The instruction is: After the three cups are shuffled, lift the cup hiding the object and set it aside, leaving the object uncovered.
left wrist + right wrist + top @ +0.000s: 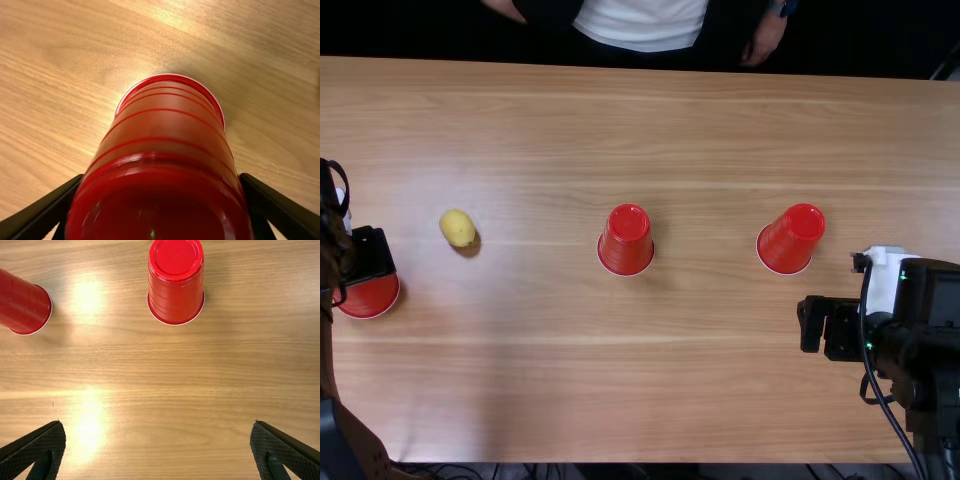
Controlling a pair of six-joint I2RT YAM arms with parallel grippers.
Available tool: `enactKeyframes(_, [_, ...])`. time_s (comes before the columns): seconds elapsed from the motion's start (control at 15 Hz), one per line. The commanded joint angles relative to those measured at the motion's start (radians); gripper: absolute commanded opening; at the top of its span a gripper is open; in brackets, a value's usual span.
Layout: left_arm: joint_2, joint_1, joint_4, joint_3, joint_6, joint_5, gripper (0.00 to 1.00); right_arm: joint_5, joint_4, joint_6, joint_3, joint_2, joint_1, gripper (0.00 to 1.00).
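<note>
Lemon (pixel 458 228): yellow, oval, smooth, lying uncovered on the desk (pixel 640 120) left of centre. Its surface detail is too small to make out.

Left cup (pixel 370 297): just beside the lemon, at the desk's left edge, mouth down. Left tool (pixel 368 268) is letting go of it, one finger on each side near the base, and covers much of it from above. Cannot tell whether the rim touches the desk. Wrist view: glossy red plastic, ringed with ridges, white rim.

Middle cup (pixel 626 240) and right cup (pixel 792 238): red, inverted, tapered, well apart.

Right tool (pixel 157 424): near the right cup on the near side, fingers spread wide, gripping nothing. Pads show a fine mesh texture; they are cut off at the frame edge.

Desk: light wood grain, glare patches.
</note>
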Motion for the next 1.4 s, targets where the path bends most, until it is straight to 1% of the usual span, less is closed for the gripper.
enactKeyframes(0.0, [0.009, -0.006, -0.004, -0.008, -0.009, -0.016, 1.0, -0.002, 0.001, -0.003, -0.01, 0.006, 0.016, 1.0])
enactKeyframes(0.4, [-0.013, -0.009, -0.017, 0.0, -0.01, -0.016, 1.0, -0.002, -0.001, -0.003, -0.01, 0.0, 0.018, 1.0])
enactKeyframes(0.67, [-0.201, -0.01, -0.017, 0.001, -0.01, -0.016, 1.0, -0.002, -0.001, -0.001, -0.01, -0.003, 0.018, 1.0])
enactKeyframes(0.73, [-0.244, -0.02, -0.015, 0.001, -0.01, -0.006, 1.0, -0.002, 0.001, -0.001, -0.01, -0.005, 0.018, 1.0])
enactKeyframes(0.8, [-0.287, -0.061, -0.015, 0.001, -0.01, -0.001, 1.0, -0.002, 0.001, -0.001, -0.012, -0.005, 0.02, 1.0])
enactKeyframes(0.93, [-0.359, -0.185, -0.018, -0.005, -0.012, -0.001, 1.0, -0.002, 0.002, -0.001, -0.012, -0.026, 0.02, 1.0])
enactKeyframes(1.0, [-0.392, -0.234, -0.026, -0.006, -0.012, -0.001, 1.0, -0.002, 0.004, -0.001, -0.015, -0.043, 0.02, 1.0])
enactKeyframes(1.07, [-0.422, -0.267, -0.041, -0.011, -0.012, -0.001, 1.0, -0.002, 0.006, 0.0, -0.023, -0.052, 0.02, 1.0])
enactKeyframes(1.33, [-0.474, -0.345, -0.087, -0.049, -0.012, -0.001, 1.0, -0.002, 0.002, -0.001, -0.046, -0.091, 0.02, 1.0])
